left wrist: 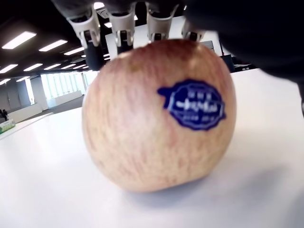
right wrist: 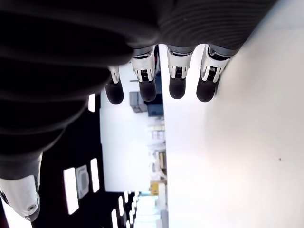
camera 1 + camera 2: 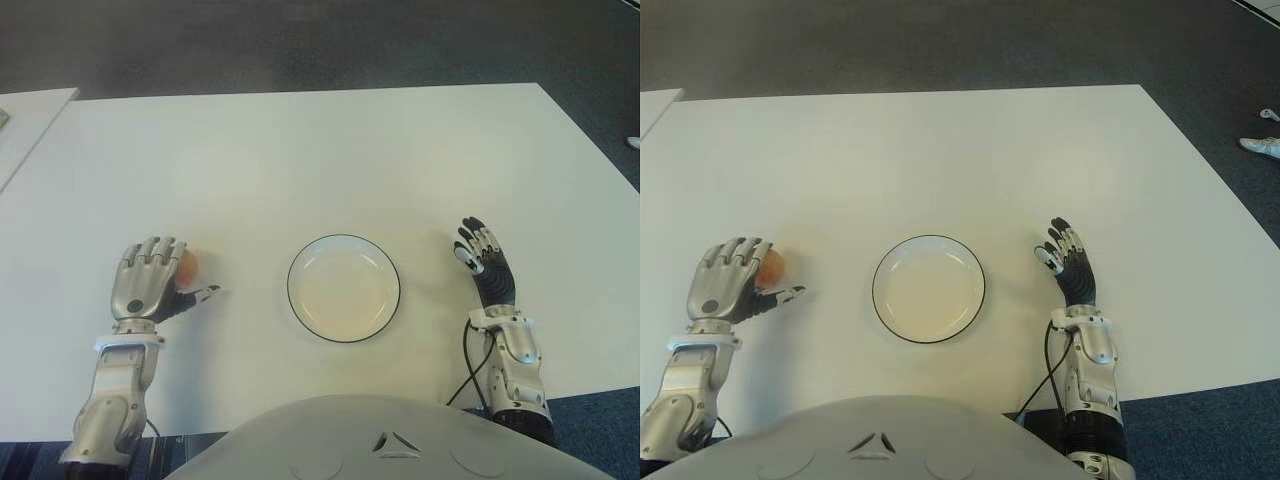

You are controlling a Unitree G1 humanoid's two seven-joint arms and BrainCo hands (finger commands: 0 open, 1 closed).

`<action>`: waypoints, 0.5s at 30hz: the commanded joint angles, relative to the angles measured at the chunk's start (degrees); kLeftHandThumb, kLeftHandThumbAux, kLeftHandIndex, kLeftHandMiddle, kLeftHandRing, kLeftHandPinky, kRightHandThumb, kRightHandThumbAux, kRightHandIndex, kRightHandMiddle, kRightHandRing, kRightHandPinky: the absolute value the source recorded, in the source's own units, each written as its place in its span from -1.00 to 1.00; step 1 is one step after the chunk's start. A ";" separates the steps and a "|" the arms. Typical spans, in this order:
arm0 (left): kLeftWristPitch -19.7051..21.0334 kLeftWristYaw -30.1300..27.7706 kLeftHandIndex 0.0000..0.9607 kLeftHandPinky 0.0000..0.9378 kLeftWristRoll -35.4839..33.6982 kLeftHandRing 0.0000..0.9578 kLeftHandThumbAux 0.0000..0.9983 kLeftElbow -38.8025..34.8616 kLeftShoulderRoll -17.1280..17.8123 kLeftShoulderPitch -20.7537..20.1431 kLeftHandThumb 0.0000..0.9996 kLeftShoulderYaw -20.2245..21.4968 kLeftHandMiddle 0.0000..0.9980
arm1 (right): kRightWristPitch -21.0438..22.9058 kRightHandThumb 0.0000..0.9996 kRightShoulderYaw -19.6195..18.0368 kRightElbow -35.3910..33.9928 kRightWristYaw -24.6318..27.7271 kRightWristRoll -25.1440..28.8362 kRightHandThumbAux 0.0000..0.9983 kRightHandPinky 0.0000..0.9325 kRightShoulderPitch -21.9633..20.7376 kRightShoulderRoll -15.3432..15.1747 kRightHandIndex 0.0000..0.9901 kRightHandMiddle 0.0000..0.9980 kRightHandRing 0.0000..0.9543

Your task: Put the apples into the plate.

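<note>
White table (image 3: 300,160) — left hand (image 3: 150,280) cupped over apple (image 1: 156,118).

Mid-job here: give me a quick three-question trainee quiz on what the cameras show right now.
1. True or false: the plate already holds the apple.
2. Which robot hand is at the apple? A) left robot hand B) right robot hand
3. Fill in: the apple sits on the ____.

Key: 1 false, the plate is empty. 2 A, its fingers arch over the apple; the right is open and idle, right of the plate. 3 table.

Silver left hand (image 3: 150,280), black-palmed right hand (image 3: 484,262), black wrist cable (image 3: 468,365)
</note>
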 commanded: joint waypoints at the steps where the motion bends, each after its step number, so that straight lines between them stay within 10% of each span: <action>1: -0.30 0.43 -0.60 -0.61 -1.41 -0.66 -0.46 4.59 0.92 -0.96 -0.31 -1.90 -0.62 | -0.21 -0.65 -0.37 1.42 0.42 0.49 0.20 -0.93 -0.51 -0.19 -0.83 -0.90 -0.96; 7: 0.28 2.07 -0.62 -0.61 -2.40 -0.64 -0.46 8.34 1.74 -2.72 -0.30 -3.23 -0.60 | -0.39 -0.65 -0.88 2.32 0.93 0.76 0.20 -0.93 -1.07 -0.54 -0.83 -0.90 -0.96; 11: 0.59 3.03 -0.65 -0.59 -2.45 -0.64 -0.46 10.21 2.25 -3.64 -0.31 -3.96 -0.60 | 10.25 -0.63 -1.50 -16.62 -0.63 2.07 0.24 -0.93 3.63 -2.98 -0.85 -0.91 -0.95; 15: 1.24 3.45 -0.68 -0.62 -2.37 -0.64 -0.47 11.84 2.74 -4.46 -0.32 -4.77 -0.61 | 7.15 -0.58 -1.81 -9.49 0.15 1.81 0.26 -0.95 1.96 -1.95 -0.83 -0.88 -0.93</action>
